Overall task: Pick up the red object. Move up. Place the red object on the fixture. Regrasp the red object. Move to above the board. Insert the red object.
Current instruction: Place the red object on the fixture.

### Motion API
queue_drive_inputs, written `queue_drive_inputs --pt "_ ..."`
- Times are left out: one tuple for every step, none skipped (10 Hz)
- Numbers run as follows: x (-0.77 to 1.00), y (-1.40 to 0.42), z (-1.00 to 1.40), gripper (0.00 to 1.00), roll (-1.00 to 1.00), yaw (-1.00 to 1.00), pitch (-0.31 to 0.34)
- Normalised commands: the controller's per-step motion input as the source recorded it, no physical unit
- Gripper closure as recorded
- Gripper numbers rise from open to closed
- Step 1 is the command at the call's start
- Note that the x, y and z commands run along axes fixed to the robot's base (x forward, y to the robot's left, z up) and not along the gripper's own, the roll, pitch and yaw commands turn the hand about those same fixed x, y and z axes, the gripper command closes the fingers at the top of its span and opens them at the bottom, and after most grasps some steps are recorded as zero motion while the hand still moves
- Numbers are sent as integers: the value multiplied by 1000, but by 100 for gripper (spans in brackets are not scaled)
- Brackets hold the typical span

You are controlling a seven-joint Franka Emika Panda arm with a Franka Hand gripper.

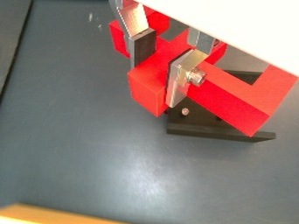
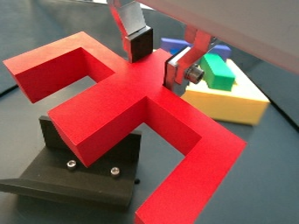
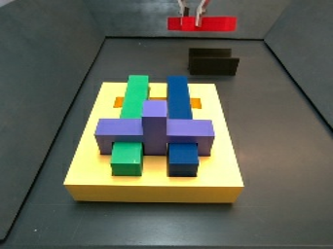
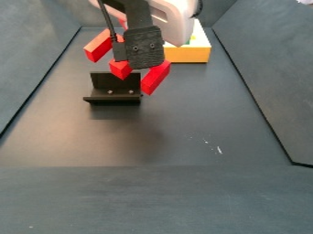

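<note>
The gripper [image 2: 163, 54] is clamped on the red object [image 2: 128, 109], its two flat silver fingers [image 1: 184, 74] pressing on opposite faces of the piece near its middle. In both wrist views the dark pads sit flush against the red plastic, with no gap showing.

The red object is a bright red blocky piece with arms that branch out and turn at their ends. It hangs in the air above the fixture [image 4: 113, 91], tilted in a side view, so that one arm [image 4: 98, 44] points up and away and another [image 4: 154, 79] slants down toward the fixture. Whether its lowest part touches the fixture is hard to tell; in a side view [image 3: 202, 22] it seems to float clear above it.

The fixture is a small black holder with a raised wall, standing on the dark floor [image 4: 171, 164]. In a wrist view [image 2: 82, 162] it lies directly under the red object, with small screws visible in its base plate.

The board [image 3: 156, 180], a thick yellow slab, lies well apart from the fixture, on its far side from the arm in a side view [image 4: 186, 52]. On the board rest a green bar [image 3: 130, 122] and a blue bar [image 3: 180, 122] side by side, crossed by a purple block [image 3: 155, 128].
</note>
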Motion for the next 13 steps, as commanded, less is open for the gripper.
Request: queue_drive_inputs --pt "583 -89 0 100 -351 291 474" --pt "614 -114 0 100 -289 223 483" --pt "657 -157 0 100 -260 163 486" --pt "597 -177 0 100 -257 -31 466" --pt "486 -97 0 100 -269 -14 326" --pt "323 -23 0 100 -214 0 203" --pt "80 0 0 100 -66 0 103" --pt "0 0 -17 100 0 0 0" --pt "254 -17 -146 100 -154 0 0" --pt "534 0 -126 100 -331 57 86" --pt "529 0 0 100 -423 243 320" --pt "463 0 63 100 -526 274 466" --pt "311 0 0 100 -677 291 511"
